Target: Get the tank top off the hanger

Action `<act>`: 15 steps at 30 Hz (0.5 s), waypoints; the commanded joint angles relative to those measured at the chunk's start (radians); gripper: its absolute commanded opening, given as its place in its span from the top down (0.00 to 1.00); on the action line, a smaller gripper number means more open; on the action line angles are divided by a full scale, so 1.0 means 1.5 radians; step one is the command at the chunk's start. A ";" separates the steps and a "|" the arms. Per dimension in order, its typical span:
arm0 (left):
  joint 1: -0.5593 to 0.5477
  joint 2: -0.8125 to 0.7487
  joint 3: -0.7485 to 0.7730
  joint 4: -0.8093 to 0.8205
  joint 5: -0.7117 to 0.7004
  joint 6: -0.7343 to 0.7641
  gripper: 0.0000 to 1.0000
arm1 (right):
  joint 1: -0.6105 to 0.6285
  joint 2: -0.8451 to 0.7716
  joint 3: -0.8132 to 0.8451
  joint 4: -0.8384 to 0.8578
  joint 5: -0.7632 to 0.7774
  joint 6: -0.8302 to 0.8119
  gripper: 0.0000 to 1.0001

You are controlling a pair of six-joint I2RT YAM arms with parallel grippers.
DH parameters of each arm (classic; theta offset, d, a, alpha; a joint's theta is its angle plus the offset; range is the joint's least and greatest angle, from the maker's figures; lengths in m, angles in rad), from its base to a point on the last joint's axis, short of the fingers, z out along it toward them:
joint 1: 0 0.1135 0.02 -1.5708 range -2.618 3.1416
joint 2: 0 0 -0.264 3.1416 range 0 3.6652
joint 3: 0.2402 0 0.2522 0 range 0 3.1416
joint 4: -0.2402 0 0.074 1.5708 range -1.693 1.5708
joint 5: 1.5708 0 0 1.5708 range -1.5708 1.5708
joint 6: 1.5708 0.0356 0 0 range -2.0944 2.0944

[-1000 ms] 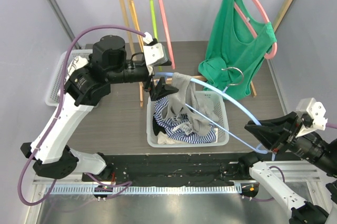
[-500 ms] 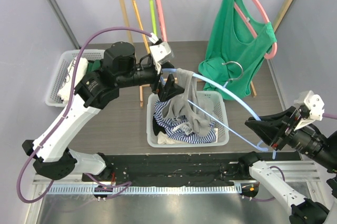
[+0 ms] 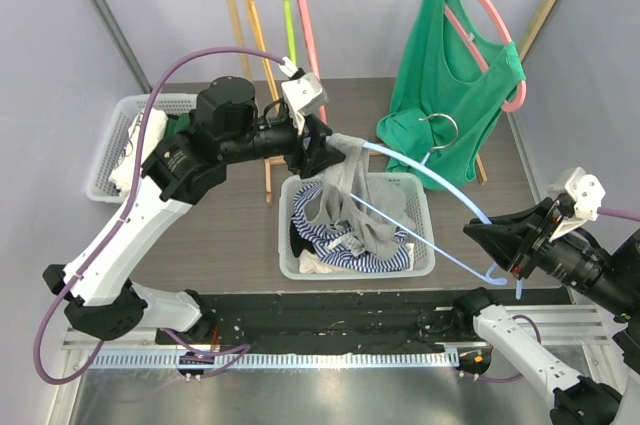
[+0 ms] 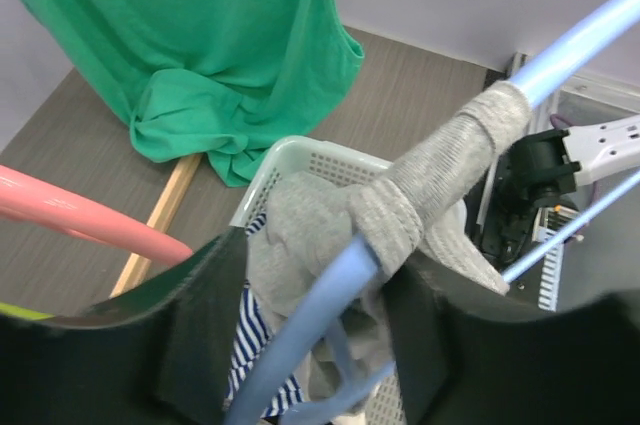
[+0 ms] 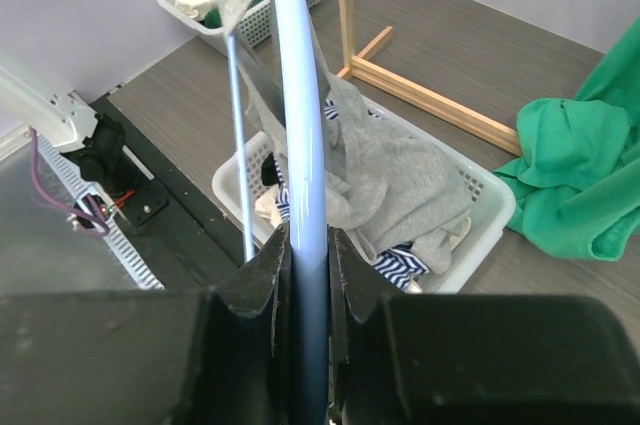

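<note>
A grey tank top (image 3: 350, 185) hangs by one strap from the left end of a light-blue hanger (image 3: 430, 177). Its body droops into the white basket (image 3: 425, 245). My left gripper (image 3: 325, 150) is open, with its jaws on either side of the hanger end and the bunched grey strap. In the left wrist view (image 4: 318, 260) the strap (image 4: 440, 165) wraps the blue arm (image 4: 570, 45) and touches the right finger. My right gripper (image 3: 482, 237) is shut on the hanger's other end. The right wrist view (image 5: 308, 240) shows it pinching the blue arm (image 5: 300, 95), with the grey top (image 5: 400, 170) beyond.
A blue-and-white striped cloth (image 3: 345, 240) and other clothes lie in the basket. A green top (image 3: 440, 95) hangs on a pink hanger on the wooden rack (image 3: 235, 5) behind. A second white basket (image 3: 115, 145) stands at the left.
My left gripper has barely moved at the hanger's end, and now straddles the strap. The right gripper has shifted slightly with the hanger.
</note>
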 commanded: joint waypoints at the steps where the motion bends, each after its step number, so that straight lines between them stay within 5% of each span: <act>1: -0.007 0.004 0.026 0.031 0.042 -0.019 0.53 | -0.001 0.009 0.004 0.069 0.043 -0.005 0.99; 7: -0.009 0.012 0.031 0.031 0.048 -0.036 0.85 | -0.001 0.011 -0.007 0.076 0.058 -0.012 0.99; 11: -0.009 0.021 0.067 0.025 0.046 -0.025 0.93 | -0.001 0.007 -0.020 0.073 0.076 -0.014 0.99; 12: -0.009 0.023 0.073 0.021 0.047 -0.025 0.89 | -0.001 0.006 -0.026 0.072 0.078 -0.013 0.99; 13: -0.009 0.023 0.078 0.020 0.052 -0.025 0.58 | -0.001 0.005 -0.029 0.073 0.077 -0.013 0.99; 15: -0.009 0.023 0.084 0.020 0.071 -0.029 0.32 | -0.001 0.007 -0.033 0.076 0.076 -0.013 0.99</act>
